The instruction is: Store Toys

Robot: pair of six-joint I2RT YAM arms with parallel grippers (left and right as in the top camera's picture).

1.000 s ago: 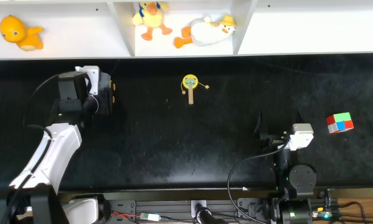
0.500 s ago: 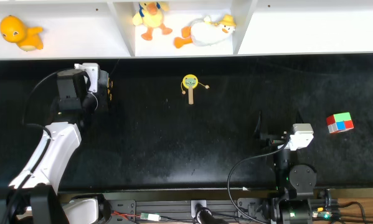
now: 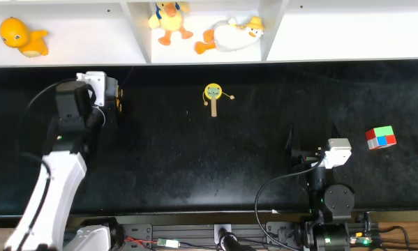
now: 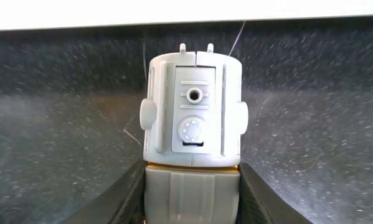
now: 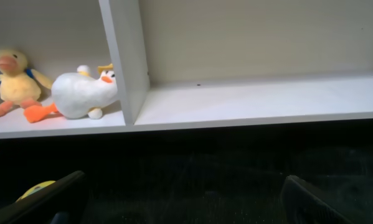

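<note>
Claw of the left arm [image 4: 192, 190] clamped on the lower half of a grey, barrel-shaped plastic robot toy [image 4: 194, 112], its two dark fingers [image 4: 121, 196] pressing the toy's sides, at the far left of the black, shiny bench [image 3: 195, 167]. The toy stands upright in the grip. Its face panel, with a round eye and a dial, is turned toward the wrist camera, and a yellow band shows just above the fingers. It is held just in front of the long white shelf [image 3: 142, 31] that runs along the bench's far edge, opposite the right part of the shelf's left compartment. Whether its base touches the bench cannot be told.

An orange, rounded toy duck [image 3: 24, 36] lies in that left compartment, well to the left of the held robot. In the middle compartment a yellow plush duckling [image 3: 170, 19] sits beside a white plush goose with orange feet [image 3: 229, 35], which lies on its side close to the right divider. On the bench, near the middle compartment, lies a small yellow-and-green round rattle on a wooden stick [image 3: 213, 96]. A multicoloured puzzle cube [image 3: 380, 137] rests far to the right, well apart from everything else. The right arm's claw [image 3: 312, 139] hangs near its base at the right, fingers spread wide apart and holding nothing, pointed toward the shelf.
</note>
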